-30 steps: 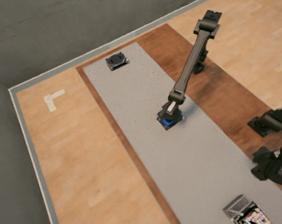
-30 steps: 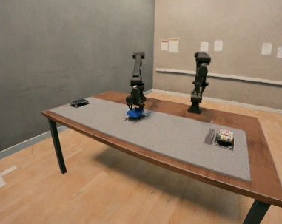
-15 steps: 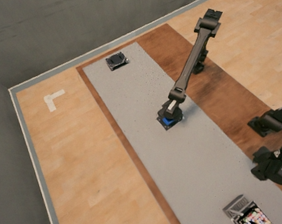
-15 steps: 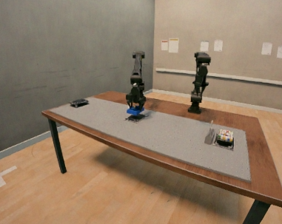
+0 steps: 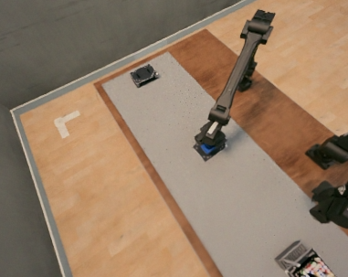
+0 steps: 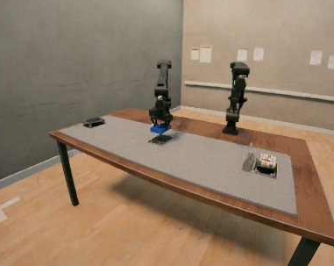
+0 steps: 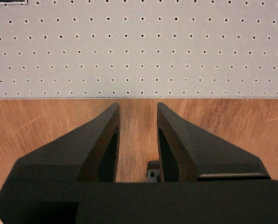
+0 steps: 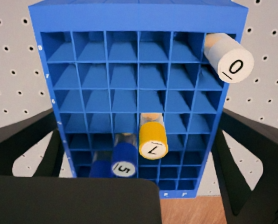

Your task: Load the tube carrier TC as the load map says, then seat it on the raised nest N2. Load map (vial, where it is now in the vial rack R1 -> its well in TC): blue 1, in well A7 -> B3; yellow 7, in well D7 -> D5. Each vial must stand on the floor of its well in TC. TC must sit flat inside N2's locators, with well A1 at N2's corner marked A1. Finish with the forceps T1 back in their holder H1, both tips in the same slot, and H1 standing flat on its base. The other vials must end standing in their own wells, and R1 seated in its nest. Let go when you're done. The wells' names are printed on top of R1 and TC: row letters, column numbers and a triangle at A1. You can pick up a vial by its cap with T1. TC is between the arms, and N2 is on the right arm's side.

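Note:
The blue tube carrier TC [image 5: 210, 150] [image 6: 160, 129] [image 8: 125, 75] hangs a little above the grey mat, mid-table. My right gripper [image 5: 211, 142] [image 6: 161, 121] [image 8: 137, 111] is shut on it, one finger on each long side. In the right wrist view a yellow vial 7 [image 8: 152, 142] and a blue vial 5 [image 8: 123, 163] lean in wells near me, with another blue cap half hidden beside them. A pale vial 0 [image 8: 230, 61] tilts out of a far corner well. My left gripper [image 7: 138, 111] is open and empty over the mat's edge. Nest N2 [image 5: 144, 75] [image 6: 93, 122] is a dark block at the mat's far end.
A dark flat square [image 6: 161, 140] lies on the mat under the carrier. The vial rack R1 [image 5: 311, 268] [image 6: 266, 162] with several coloured vials stands at the other end. Beside it is the grey holder H1 [image 5: 290, 255] [image 6: 248, 163], with a thin upright piece in it.

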